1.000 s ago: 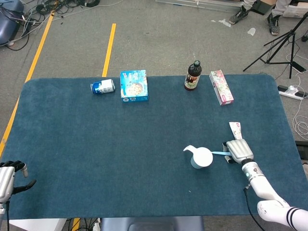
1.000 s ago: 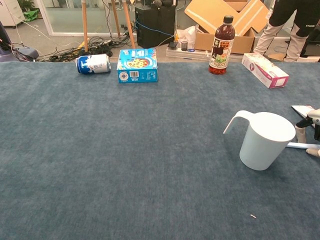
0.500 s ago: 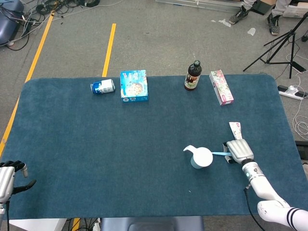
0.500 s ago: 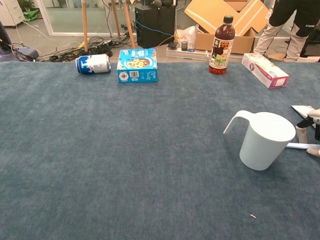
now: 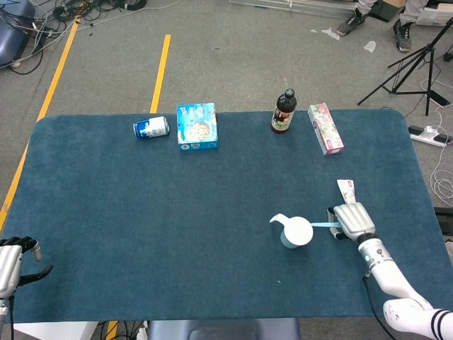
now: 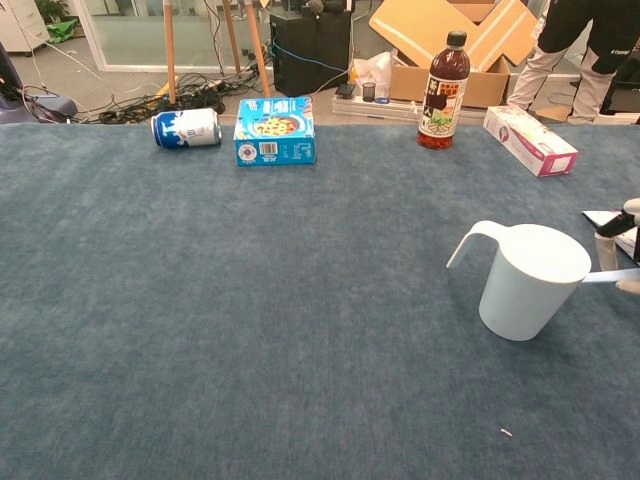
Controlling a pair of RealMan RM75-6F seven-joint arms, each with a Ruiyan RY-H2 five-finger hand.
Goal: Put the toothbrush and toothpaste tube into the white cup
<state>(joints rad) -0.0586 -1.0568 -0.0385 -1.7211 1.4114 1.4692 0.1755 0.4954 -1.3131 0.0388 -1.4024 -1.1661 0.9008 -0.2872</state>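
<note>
Neither of the 2 items is in the cup [image 5: 296, 232] yet, so the whole task remains. The right hand [image 5: 352, 221] grasps the toothbrush [image 5: 323, 226], which in the chest view sits lifted off the table with its free end reaching toward the cup's rim, and the toothpaste [image 5: 346, 190] lies flat on the mat just behind that hand, untouched. The left hand [image 5: 10, 265] rests at the near-left table corner, holding nothing, fingers apart.
</note>
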